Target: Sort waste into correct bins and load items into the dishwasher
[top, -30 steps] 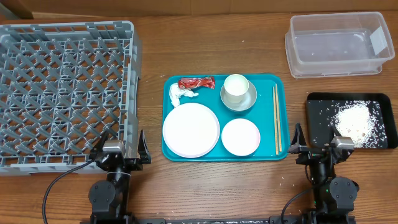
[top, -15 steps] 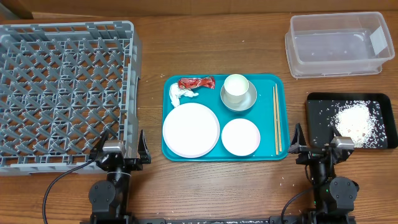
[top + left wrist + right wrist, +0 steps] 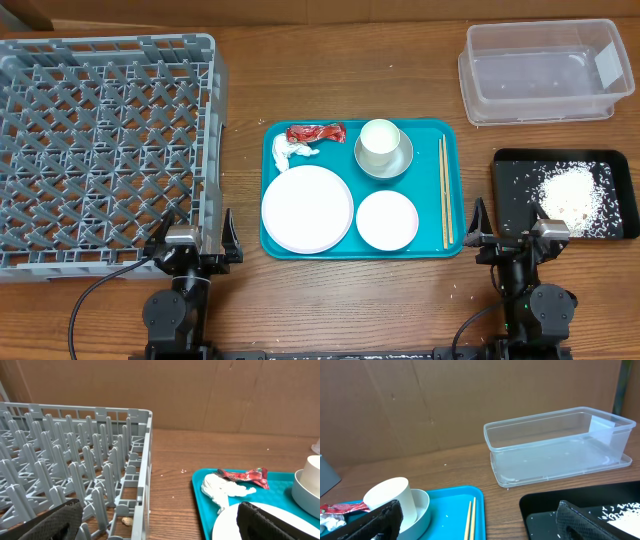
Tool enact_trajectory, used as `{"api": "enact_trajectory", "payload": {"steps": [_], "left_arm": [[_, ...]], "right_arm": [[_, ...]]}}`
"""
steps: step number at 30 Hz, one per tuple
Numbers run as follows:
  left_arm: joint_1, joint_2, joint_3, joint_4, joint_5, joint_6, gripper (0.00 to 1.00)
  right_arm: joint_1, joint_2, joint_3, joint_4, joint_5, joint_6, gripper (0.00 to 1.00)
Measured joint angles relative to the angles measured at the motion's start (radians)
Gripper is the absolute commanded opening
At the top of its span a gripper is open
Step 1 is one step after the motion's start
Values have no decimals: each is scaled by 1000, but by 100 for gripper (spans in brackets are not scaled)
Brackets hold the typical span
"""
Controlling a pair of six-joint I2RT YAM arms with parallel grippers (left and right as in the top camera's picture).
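On the teal tray [image 3: 453, 140] lie a red wrapper [image 3: 316, 132], a white tissue wad [image 3: 293, 151], a white cup [image 3: 379, 141] standing in a grey-green bowl [image 3: 384, 165], a larger white plate [image 3: 307, 208] and a small white plate [image 3: 387, 219]. The grey dish rack [image 3: 100, 150] fills the left. The clear tub [image 3: 541, 72] stands at the back right. My left gripper [image 3: 192, 244] is open and empty by the rack's near right corner. My right gripper [image 3: 511, 240] is open and empty near the tray's front right corner. The wrapper [image 3: 246, 476] and tissue [image 3: 222, 488] show in the left wrist view, the cup [image 3: 389, 499] and tub [image 3: 555, 445] in the right wrist view.
A pair of wooden chopsticks [image 3: 444, 190] lies along the tray's right side. A black tray [image 3: 520, 190] with a heap of white grains [image 3: 572, 192] sits at the right. A small nut-like bit [image 3: 127, 520] lies under the rack. A cardboard wall stands behind the table.
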Motion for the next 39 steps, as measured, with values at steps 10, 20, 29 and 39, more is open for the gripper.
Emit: {"api": "enact_trajectory", "payload": {"steps": [10,20,29,39], "left_arm": [[0,0,0,0,0,0,100],[5,0,0,40,567,-410,100],[5,2,0,364,1047,-1170,100],[18,60,341,341,1022,-1286,100]], "right_arm": [[0,0,0,0,0,0,100],[0,0,0,0,0,0,100],[0,0,0,0,-1,0,100],[0,0,0,0,0,0,100]]}}
